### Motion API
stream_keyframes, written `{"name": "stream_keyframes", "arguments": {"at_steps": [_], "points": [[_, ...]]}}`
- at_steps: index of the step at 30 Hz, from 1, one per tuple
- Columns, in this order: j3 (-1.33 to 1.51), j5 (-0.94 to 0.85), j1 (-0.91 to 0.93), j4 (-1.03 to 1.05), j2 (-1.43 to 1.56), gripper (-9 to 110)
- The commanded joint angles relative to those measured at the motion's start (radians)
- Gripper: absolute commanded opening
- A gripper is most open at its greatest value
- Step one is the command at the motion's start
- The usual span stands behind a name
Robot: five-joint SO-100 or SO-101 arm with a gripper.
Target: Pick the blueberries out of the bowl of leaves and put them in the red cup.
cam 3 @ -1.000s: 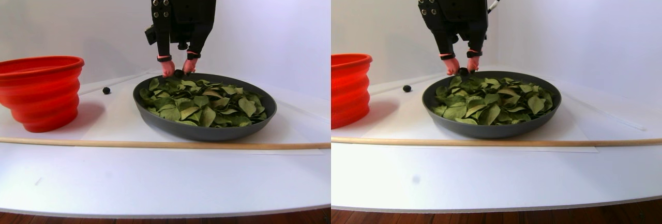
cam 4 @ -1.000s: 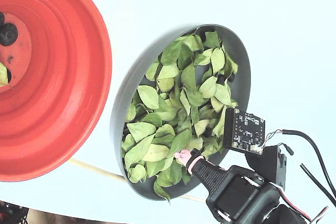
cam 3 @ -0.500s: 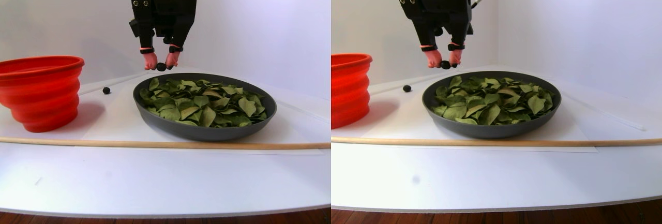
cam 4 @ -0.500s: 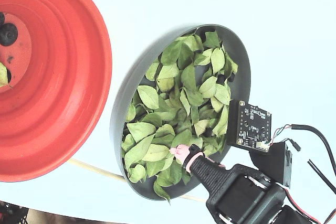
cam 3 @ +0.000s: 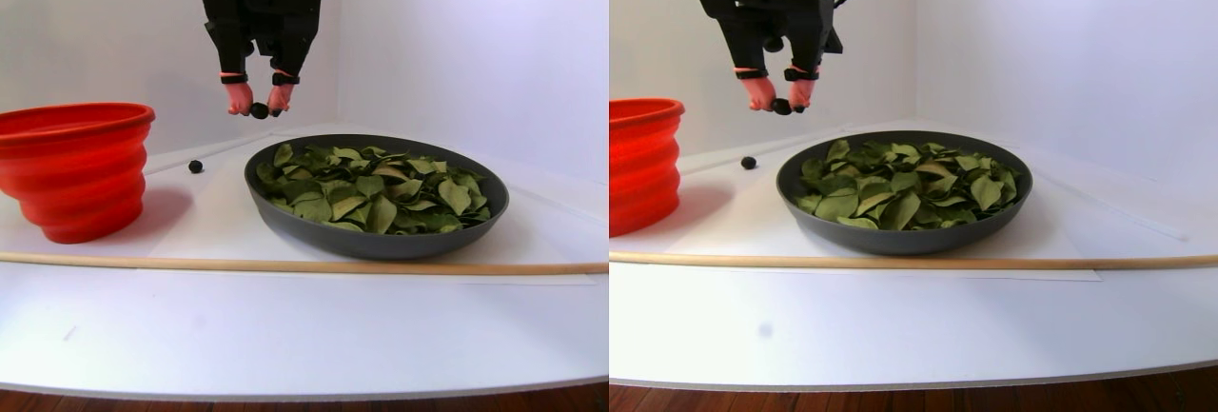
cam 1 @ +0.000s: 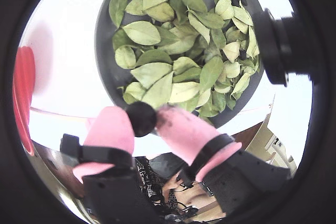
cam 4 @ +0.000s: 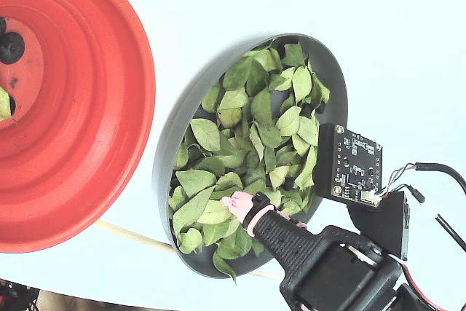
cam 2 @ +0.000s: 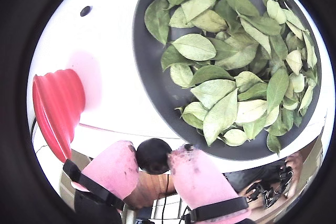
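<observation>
Risen higher above bowl (cam 3: 376, 236); jaws pinching blueberry (cam 1: 140, 119) between pink fingertips (cam 1: 110, 129)

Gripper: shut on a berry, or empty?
Shut on a blueberry: the gripper pinches it between pink fingertips, raised above the bowl.

We see the gripper (cam 3: 259, 109) has risen from the leaves at the far rim of the bowl (cam 3: 376, 241) to well above it, carrying a blueberry (cam 3: 259, 109) pinched between its pink fingertips (cam 1: 107, 129); it has also shifted leftward in the stereo pair view, now past the bowl's left rim.
</observation>
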Motion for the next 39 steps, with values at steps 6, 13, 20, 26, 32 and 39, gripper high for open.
{"name": "stream_keyframes", "arguments": {"at_steps": [6, 13, 20, 26, 32, 39], "points": [[-0.025, 0.048, -0.061, 0.009, 0.095, 11], [-0.029, 0.083, -0.106, 0.009, 0.098, 11], [-0.035, 0.115, -0.152, -0.003, 0.095, 11], [-0.058, 0.153, -0.193, -0.012, 0.084, 11], [-0.067, 0.195, -0.235, -0.041, 0.078, 11], [-0.084, 0.229, -0.272, -0.06, 0.061, 11]]}}
